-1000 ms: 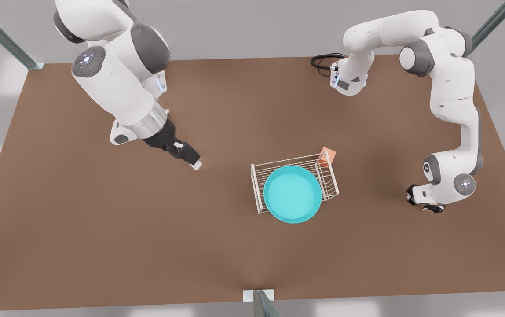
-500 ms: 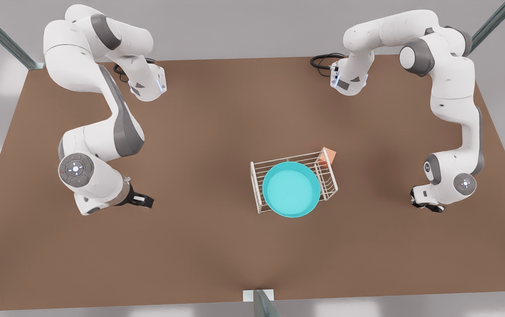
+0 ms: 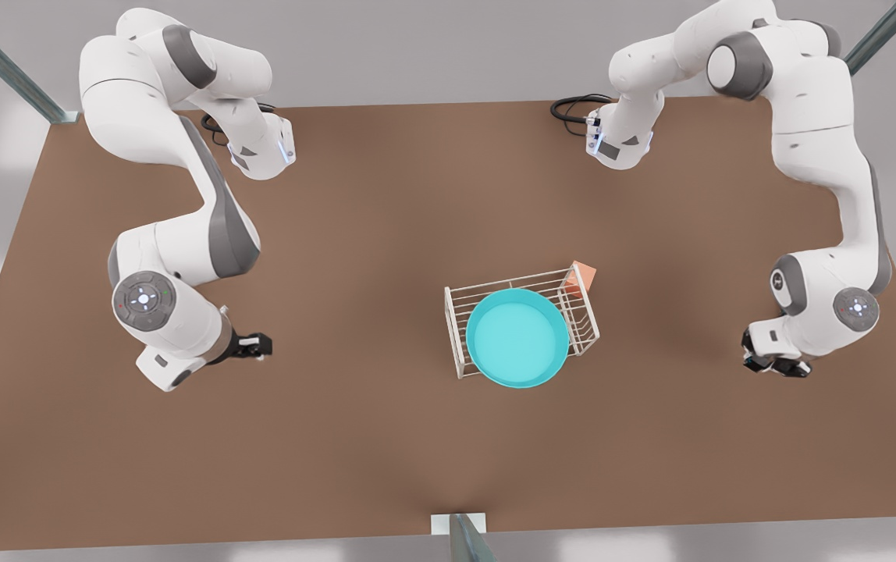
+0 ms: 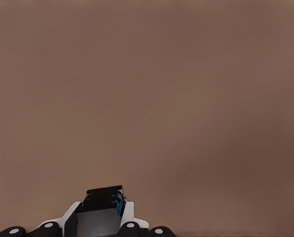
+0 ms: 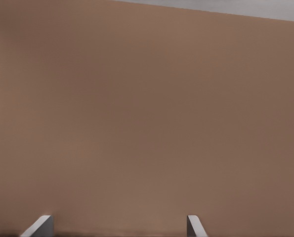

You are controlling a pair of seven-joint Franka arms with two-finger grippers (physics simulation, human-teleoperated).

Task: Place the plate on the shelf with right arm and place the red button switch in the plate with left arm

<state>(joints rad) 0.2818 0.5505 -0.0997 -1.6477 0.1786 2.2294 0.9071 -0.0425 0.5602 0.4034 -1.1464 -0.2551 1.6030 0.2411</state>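
Now right end effector [image 3: 263, 346] apart, low, well off plate [image 3: 518, 337]; left end effector [image 3: 776, 364] opposite side, state unclear.

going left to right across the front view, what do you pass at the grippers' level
one arm's gripper → teal plate → salmon-orange block → the other arm's gripper

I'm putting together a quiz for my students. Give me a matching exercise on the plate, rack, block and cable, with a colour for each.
1 plate
2 rack
3 block
4 cable

a black
b white
c teal
d orange

Pairs: 1-c, 2-b, 3-d, 4-a.

The left gripper and the right gripper, which is open, hang over the table.
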